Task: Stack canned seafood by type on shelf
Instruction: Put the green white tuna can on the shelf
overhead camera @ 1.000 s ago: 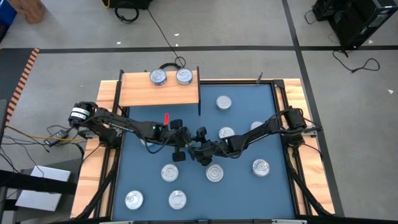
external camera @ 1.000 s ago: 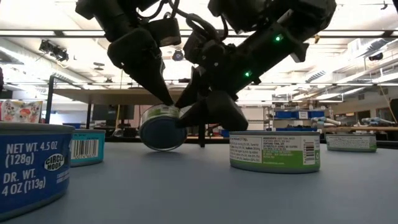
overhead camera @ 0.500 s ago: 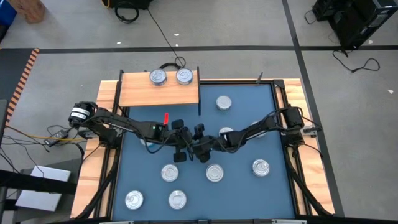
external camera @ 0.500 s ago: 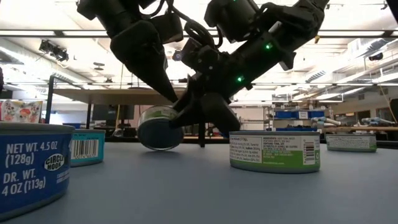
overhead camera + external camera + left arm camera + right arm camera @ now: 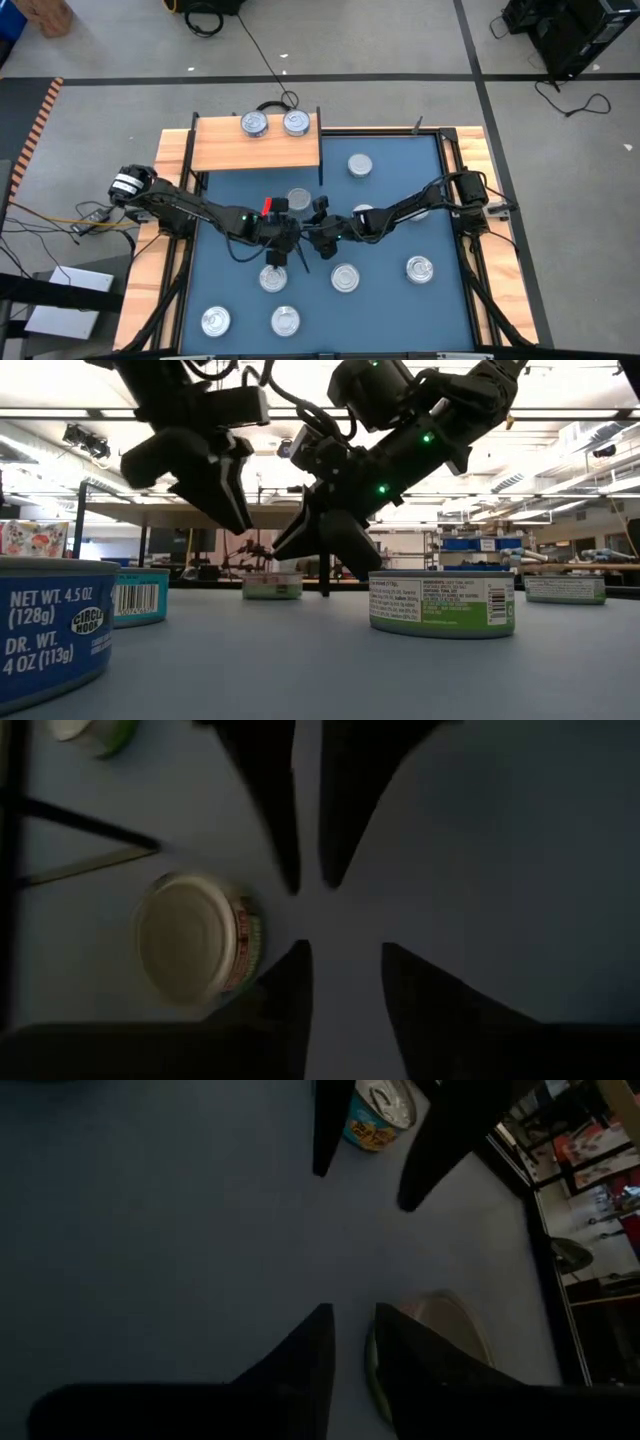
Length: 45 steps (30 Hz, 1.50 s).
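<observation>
A tin of canned seafood point(image 5: 298, 201) stands flat on the blue tabletop, lid up, just beyond both grippers; it also shows in the low view point(image 5: 272, 586) and the left wrist view point(image 5: 195, 952). My left gripper point(image 5: 340, 970) is open above the table with nothing between its fingers, this tin beside one finger. My right gripper point(image 5: 352, 1320) faces it tip to tip, with a narrow empty gap; the same tin point(image 5: 450, 1330) lies partly hidden behind one finger. The shelf point(image 5: 230, 150), at the far left, bears two tins point(image 5: 254, 123) point(image 5: 296, 122).
Loose tins stand about the table: near ones point(image 5: 272, 278) point(image 5: 345, 278) point(image 5: 285, 320), one at the right point(image 5: 420, 268), one at the far side point(image 5: 360, 165). A black shelf leg point(image 5: 320, 175) stands close behind the freed tin.
My left gripper held a tin tilted on its edge, then opened, let go and drew back toward the table's left and near side, rolling as it went. The tin now stands flat, lid up. My right gripper has barely moved.
</observation>
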Available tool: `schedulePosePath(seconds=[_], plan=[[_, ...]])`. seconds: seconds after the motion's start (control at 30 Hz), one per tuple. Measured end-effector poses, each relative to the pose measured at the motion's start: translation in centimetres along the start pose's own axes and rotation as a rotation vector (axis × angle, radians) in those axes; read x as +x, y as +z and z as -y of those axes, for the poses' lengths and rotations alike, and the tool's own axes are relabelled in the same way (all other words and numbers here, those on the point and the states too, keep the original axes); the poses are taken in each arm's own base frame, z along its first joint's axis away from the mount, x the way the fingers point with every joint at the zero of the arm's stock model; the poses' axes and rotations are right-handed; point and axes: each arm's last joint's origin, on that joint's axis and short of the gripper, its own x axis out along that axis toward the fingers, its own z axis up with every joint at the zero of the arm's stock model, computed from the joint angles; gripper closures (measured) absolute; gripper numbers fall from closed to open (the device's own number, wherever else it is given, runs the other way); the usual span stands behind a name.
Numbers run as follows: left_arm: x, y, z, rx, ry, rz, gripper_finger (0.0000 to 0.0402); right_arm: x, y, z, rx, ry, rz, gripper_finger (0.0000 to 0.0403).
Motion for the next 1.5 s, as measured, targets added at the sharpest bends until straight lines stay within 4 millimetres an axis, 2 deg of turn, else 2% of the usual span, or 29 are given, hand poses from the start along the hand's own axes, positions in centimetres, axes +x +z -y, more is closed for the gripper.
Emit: schedulePosePath(seconds=[0.13,0.3,0.5,0.6,0.8,1.0,1.27,1.37,1.5], plan=[[0.5,-0.5,-0.6,-0.013,0.050,-0.030,0.0255,-0.1,0.1,-0.2,-0.006,-0.024,-0.013,0.0319],[2.1,-0.8,-2.4,-0.043,0.007,-0.012,0.0266,-0.7,0.7,-0.6,-0.016,-0.023,-0.005,0.0315],[3.3,-0.4,-4.2,0.027,-0.028,0.039,0.0270,-1.7,1.4,-0.9,-0.032,-0.007,0.000,0.0315],[4.2,-0.8,-4.8,0.039,-0.064,0.011,0.0270,-2.1,1.5,-1.0,-0.045,0.008,-0.014,0.0312],[5.7,-1.4,-6.0,0.029,-0.025,-0.050,0.0270,-2.2,1.4,-0.9,-0.052,0.012,-0.022,0.0311],[6.8,-1.7,-6.5,0.051,-0.029,-0.067,0.0270,-2.2,1.4,-0.9,-0.058,0.015,-0.032,0.0309],[8.8,-1.9,-6.0,0.097,-0.006,-0.102,0.0272,-2.3,1.3,-0.9,-0.069,-0.023,-0.060,0.0310],[8.7,-1.9,-5.8,0.103,0.001,-0.103,0.0289,-2.3,1.3,-1.0,-0.073,-0.022,-0.059,0.0310],[8.3,-1.8,-5.7,0.103,0.002,-0.092,0.0352,-2.5,1.5,-1.2,-0.078,-0.073,-0.079,0.0311]])
